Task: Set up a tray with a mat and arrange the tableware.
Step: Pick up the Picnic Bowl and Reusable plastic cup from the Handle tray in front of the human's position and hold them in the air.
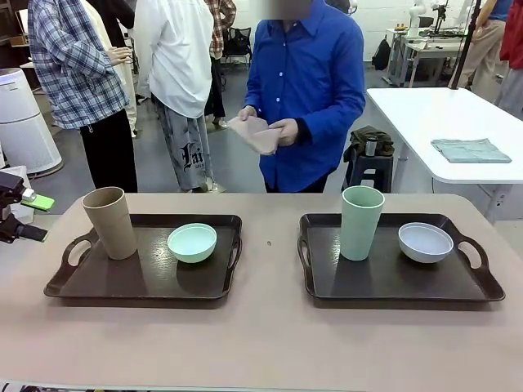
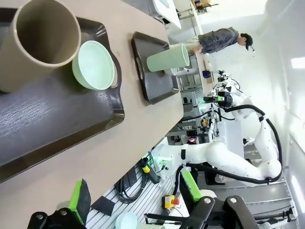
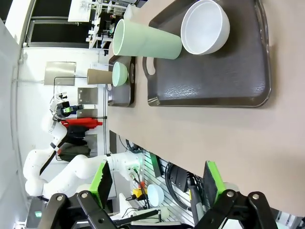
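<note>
Two dark trays lie on the beige table. On the left tray (image 1: 122, 282) stand a tan cup (image 1: 109, 222) and a mint-green bowl (image 1: 192, 242). A pale green cup (image 1: 362, 222) and a white bowl (image 1: 425, 242) sit on the right tray (image 1: 384, 282). Across the table, a person in a blue shirt holds a folded tan mat (image 1: 257, 133) in both hands. At the table's left edge my left gripper (image 1: 34, 217) (image 2: 135, 195) is open and holds nothing, off the left tray (image 2: 57, 119). Short of the right tray (image 3: 214, 81), my right gripper (image 3: 157, 183) is open too.
A white table (image 1: 441, 114) at the back right carries a folded grey cloth (image 1: 470, 149). A stool with a bag (image 1: 369, 147) stands beside the person. Other people stand behind at the left, near a white cylinder unit (image 1: 20, 122).
</note>
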You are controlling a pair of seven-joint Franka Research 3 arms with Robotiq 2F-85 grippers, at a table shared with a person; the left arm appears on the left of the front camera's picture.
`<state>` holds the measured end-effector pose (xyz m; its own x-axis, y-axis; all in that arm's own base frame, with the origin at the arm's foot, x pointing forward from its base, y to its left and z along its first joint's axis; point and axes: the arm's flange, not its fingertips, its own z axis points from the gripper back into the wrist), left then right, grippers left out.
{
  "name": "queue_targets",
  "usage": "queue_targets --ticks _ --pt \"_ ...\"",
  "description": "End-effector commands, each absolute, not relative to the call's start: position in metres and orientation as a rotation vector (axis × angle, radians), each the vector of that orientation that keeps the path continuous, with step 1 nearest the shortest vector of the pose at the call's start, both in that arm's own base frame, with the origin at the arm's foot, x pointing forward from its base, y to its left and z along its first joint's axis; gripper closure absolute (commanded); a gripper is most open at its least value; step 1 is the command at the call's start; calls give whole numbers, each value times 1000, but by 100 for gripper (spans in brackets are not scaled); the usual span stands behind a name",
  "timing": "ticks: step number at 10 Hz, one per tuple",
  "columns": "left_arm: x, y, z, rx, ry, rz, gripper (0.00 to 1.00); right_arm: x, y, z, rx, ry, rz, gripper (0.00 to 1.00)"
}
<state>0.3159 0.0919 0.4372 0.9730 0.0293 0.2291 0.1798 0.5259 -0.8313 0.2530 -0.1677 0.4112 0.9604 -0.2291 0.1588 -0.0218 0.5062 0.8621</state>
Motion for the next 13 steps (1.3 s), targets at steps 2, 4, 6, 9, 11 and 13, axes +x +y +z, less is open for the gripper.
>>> queue_targets --ticks 2,4,6,9,11,13 --pt "316 97 433 -1053 -220 -33 0 233 -135 407 1032 -353 -114 0" --pt "313 97 433 -1033 -220 -19 0 232 -130 419 1017 -399 -125 0" --pt "305 95 437 -974 -266 -6 0 235 -127 424 997 -422 -117 0" --pt "316 105 441 -977 -260 -34 0 240 -115 419 923 -469 -140 0" --pt "316 105 441 -977 -260 -34 0 258 -163 449 978 -399 -106 0" --pt "316 105 441 -977 -260 -34 0 258 -163 449 978 -399 -106 0"
